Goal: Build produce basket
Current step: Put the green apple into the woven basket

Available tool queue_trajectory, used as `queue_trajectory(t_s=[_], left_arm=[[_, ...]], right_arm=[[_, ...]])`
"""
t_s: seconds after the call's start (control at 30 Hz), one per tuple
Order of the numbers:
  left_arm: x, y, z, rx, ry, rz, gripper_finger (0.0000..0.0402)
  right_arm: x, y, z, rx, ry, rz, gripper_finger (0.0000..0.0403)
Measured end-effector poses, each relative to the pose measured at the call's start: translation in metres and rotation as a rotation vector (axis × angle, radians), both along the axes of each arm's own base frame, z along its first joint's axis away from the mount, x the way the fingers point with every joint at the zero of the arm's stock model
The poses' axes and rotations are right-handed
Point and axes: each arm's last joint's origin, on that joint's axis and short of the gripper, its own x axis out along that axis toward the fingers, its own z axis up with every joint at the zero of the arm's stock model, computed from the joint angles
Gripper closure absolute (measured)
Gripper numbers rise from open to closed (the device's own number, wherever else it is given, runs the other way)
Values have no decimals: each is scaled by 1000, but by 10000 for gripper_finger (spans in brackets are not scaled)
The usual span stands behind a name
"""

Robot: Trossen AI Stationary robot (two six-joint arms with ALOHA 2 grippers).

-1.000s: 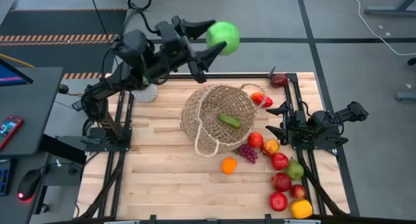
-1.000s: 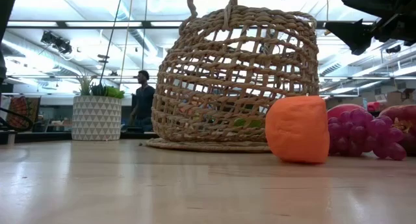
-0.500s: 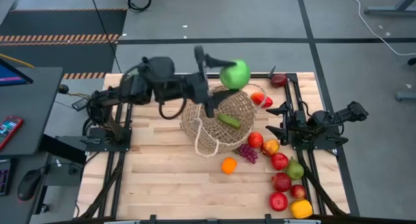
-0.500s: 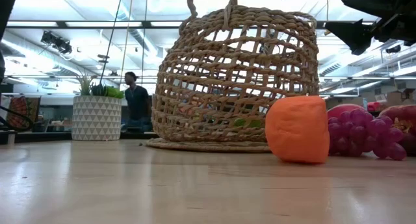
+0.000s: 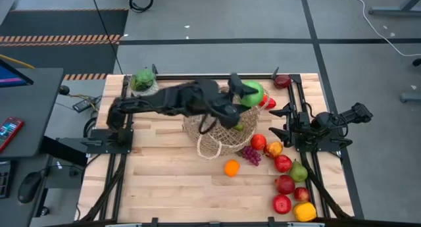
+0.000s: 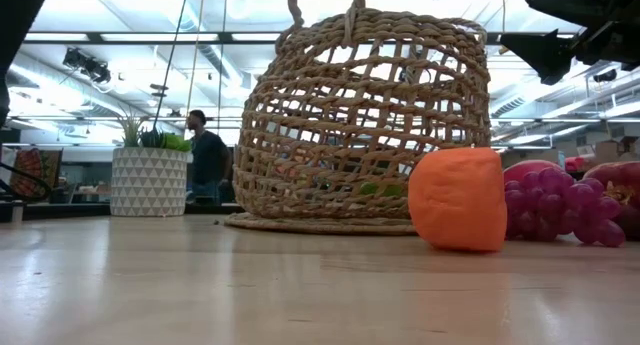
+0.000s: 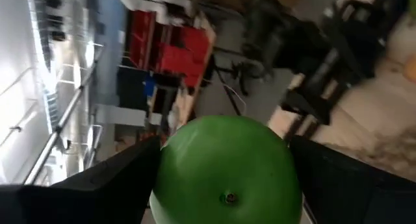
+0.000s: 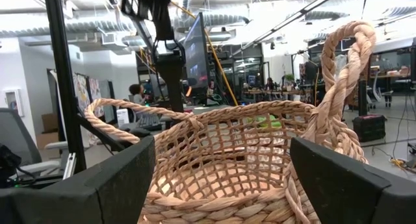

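- The potted plant (image 5: pixel 143 81) stands at the far left corner of the table (image 5: pixel 158 181); in the low view it sits left of the basket, with a person (image 6: pixel 205 155) in the room behind it.
- The left arm stretches from its base on the table's left side across to the basket's far rim.
- The left gripper (image 5: pixel 245 94) hangs over the far right part of the basket (image 5: pixel 210 138) with a green apple (image 5: pixel 250 93) between its fingers.
- In the left wrist view the green apple (image 7: pixel 227 169) fills the gap between the two dark fingers (image 7: pixel 114 182), one pressed to each side of it, so the jaws are spread to the apple's width and closed on it.
- Under the arm, a green vegetable (image 5: pixel 238 127) lies inside the basket, only partly seen.
- An orange (image 5: pixel 231 168) lies on the table just in front of the basket, with purple grapes (image 5: pixel 251 154) to its right.
- Red apples, a pear (image 5: pixel 299 171) and a yellow pepper (image 5: pixel 304 212) are spread toward the near right corner.
- The right gripper (image 5: pixel 279 124) waits at the table's right edge beside the basket, its fingers spread apart with nothing between them; its wrist view looks across the basket's rim (image 8: pixel 260 110).
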Motion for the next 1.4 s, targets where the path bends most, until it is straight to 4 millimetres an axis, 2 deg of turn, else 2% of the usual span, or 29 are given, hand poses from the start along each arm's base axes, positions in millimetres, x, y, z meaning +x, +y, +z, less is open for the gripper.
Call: queue_trajectory(t_s=[0.23,0.43,0.77,1.0,1.23,1.4], left_arm=[[25,-1,-39,44,131,129,65],[30,1,-59,78,244,213,65],[22,8,-73,-132,318,310,65],[32,13,-98,-280,422,246,65],[51,35,-124,-248,458,267,65],[56,55,-137,-258,487,315,65]], right_arm=[[0,0,0,0,0,0,43],[0,0,0,0,0,0,43],[0,0,0,0,0,0,43],[0,0,0,0,0,0,43],[0,0,0,-1,1,0,43],[0,0,0,1,-2,0,43]])
